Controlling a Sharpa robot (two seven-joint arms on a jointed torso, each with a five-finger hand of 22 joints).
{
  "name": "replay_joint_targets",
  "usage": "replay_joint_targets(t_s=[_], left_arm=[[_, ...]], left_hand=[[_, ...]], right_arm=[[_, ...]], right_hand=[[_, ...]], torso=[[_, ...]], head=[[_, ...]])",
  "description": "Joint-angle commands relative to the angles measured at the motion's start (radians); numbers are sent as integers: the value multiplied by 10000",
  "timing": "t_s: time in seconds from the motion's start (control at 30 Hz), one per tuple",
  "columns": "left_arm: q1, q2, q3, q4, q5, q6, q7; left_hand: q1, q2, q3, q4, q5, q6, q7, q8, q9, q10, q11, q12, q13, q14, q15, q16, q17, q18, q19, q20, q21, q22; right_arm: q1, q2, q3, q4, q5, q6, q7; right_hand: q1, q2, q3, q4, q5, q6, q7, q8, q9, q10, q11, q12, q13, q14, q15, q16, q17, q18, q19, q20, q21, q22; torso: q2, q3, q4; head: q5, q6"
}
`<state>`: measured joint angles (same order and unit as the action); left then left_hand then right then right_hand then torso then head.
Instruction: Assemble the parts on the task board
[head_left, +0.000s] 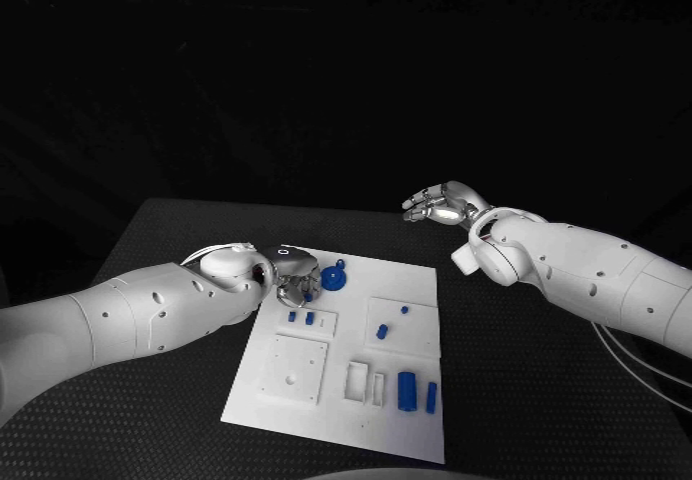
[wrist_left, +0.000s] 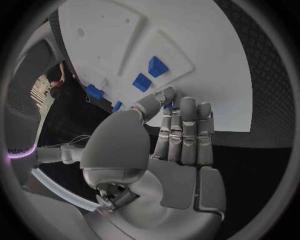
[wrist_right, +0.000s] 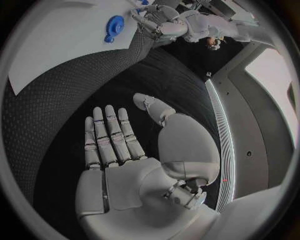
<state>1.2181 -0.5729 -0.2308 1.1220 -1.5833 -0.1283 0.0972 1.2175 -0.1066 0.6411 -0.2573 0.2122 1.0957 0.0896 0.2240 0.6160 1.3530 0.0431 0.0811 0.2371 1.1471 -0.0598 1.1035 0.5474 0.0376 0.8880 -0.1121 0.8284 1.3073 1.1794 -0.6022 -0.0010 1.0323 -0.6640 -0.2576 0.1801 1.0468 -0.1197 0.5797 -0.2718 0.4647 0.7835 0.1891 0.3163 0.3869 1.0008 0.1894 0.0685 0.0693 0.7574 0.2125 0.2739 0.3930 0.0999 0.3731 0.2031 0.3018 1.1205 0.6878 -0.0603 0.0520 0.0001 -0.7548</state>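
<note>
Your left hand (head_left: 289, 280) hovers at the board's (head_left: 325, 405) far left corner, fingers curled over a small blue part (wrist_left: 169, 104) — whether it holds it, you cannot tell. Your right hand (head_left: 444, 205) hangs open and empty off the far right corner; next, seat that part squarely — I'd judge.

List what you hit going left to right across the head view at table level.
Left hand at the task board's far left corner → round blue part on the board beside it → two upright blue parts near the board's right edge → right hand, open over the black table.
</note>
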Motion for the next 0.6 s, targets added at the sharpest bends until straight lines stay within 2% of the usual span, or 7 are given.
replay_joint_targets(t_s=[0.03, 0.23, 0.3, 0.37, 0.6], left_arm=[[-124, 36, -72, 85, 174, 187, 372], [-124, 6, -72, 47, 317, 189, 328], [-124, -2, -71, 25, 323, 145, 316], [-124, -2, -71, 5, 336, 170, 310], [-124, -7, -71, -3, 338, 343, 263]], left_hand=[[-37, 45, 32, -46, 40, 34, 29, 27, -7, 63, 13, -22, 2, -10, -49, -37, 23, 53, -19, -458, -43, 124], [-20, -67, 47, -72, -15, -163, 113, -67, -92, -84, 63, -113, -53, -107, -5, -45, 54, 33, -61, -454, -69, 149], [-2, -166, 58, -97, -31, -675, 287, -333, -235, -270, 124, -176, -110, -154, 46, -44, 73, 29, -85, -430, -83, 160], [12, -204, 72, -105, -38, -857, 241, -417, -293, -527, 208, -193, -181, -207, 124, -63, 75, 31, -115, -375, -97, 167], [40, -331, 66, -104, -47, -958, 298, -410, -358, -880, 332, -172, -299, -289, 243, -67, 100, 105, -171, -251, -110, 190]], right_arm=[[-6, 3, 1, 3, -52, 103, 105], [-9, -15, 1, 15, -65, 91, 97], [-9, -33, 1, 35, -70, 106, 93], [-9, -38, 1, 37, -70, 109, 92], [-9, -28, 1, 31, -70, 153, 103]], right_hand=[[30, 4, -52, -19, 55, -3, 55, 67, -12, 61, 29, -17, -12, -34, 33, 50, -17, -120, 81, 19, -50, 12], [31, 1, -52, -20, 56, -4, 56, 66, -13, 60, 29, -17, -12, -35, 34, 51, -18, -120, 82, 19, -54, 16], [30, 1, -52, -19, 57, -4, 57, 66, -13, 60, 32, -17, -12, -34, 35, 51, -18, -120, 83, 19, -56, 17], [29, 0, -53, -19, 58, -4, 59, 66, -14, 61, 34, -17, -12, -34, 36, 51, -18, -120, 83, 20, -57, 18], [-1, -19, -74, -6, 63, -6, 74, 65, -17, 65, 48, -15, -11, -39, 42, 51, -22, -124, 83, 24, -72, 31]], torso=[[3, -1, -13], [5, 8, -8], [4, 11, -8], [4, 9, -5], [5, 9, -20]], head=[[7, 5], [0, 3], [-4, 3], [-6, -1], [-3, -17]])
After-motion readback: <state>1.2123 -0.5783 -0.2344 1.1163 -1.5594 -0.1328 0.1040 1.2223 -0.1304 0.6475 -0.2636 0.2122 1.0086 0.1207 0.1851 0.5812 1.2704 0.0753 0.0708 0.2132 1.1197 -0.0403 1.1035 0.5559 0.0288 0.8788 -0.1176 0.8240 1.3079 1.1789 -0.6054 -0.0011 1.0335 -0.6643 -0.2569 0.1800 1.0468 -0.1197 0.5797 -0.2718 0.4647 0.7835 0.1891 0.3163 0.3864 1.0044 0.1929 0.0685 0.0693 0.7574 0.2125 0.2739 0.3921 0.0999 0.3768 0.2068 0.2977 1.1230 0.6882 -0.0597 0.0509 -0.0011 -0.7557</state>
